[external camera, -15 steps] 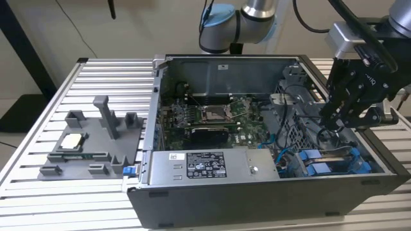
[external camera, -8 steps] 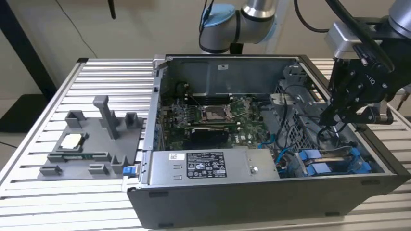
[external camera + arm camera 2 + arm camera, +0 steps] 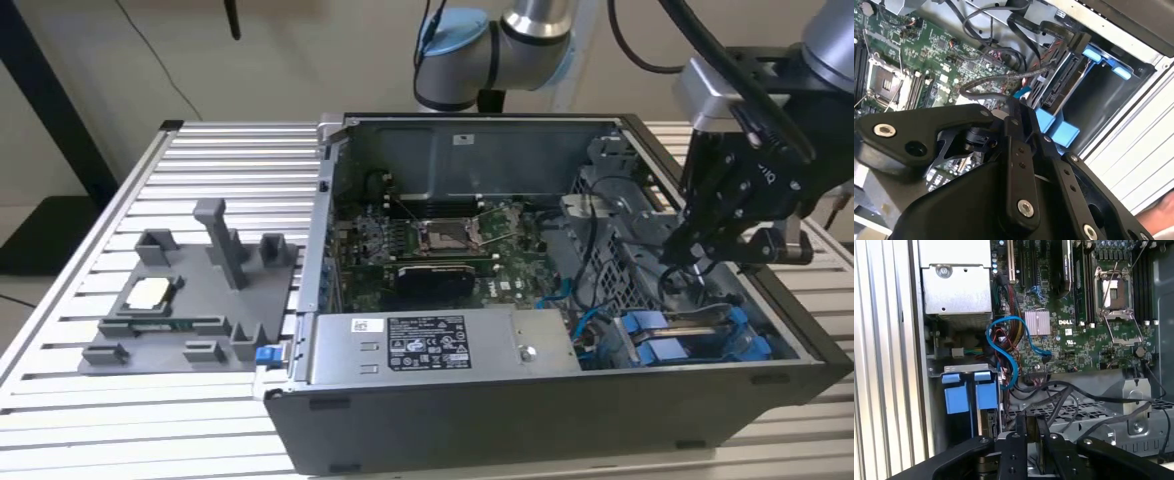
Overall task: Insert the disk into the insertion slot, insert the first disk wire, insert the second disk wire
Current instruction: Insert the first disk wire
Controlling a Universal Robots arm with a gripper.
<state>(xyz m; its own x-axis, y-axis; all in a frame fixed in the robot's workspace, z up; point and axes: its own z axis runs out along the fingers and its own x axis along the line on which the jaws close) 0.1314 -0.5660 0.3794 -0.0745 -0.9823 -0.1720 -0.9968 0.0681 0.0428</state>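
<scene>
Down at the exterior view's right end of the open computer case (image 3: 534, 410), the disk (image 3: 697, 335) sits in the insertion slot (image 3: 1106, 95), with its blue carrier tabs showing. The gripper (image 3: 683, 258) hangs just above the disk, apart from it, among loose black cables (image 3: 1069, 385). The gripper is nearly closed.

Bright, even light in the exterior view; pale glare on the slatted worktop (image 3: 200, 160). Computer case (image 3: 534, 420) interior shadowed. Tool (image 3: 1031, 432) a dark near-silhouette in the first wrist view.
</scene>
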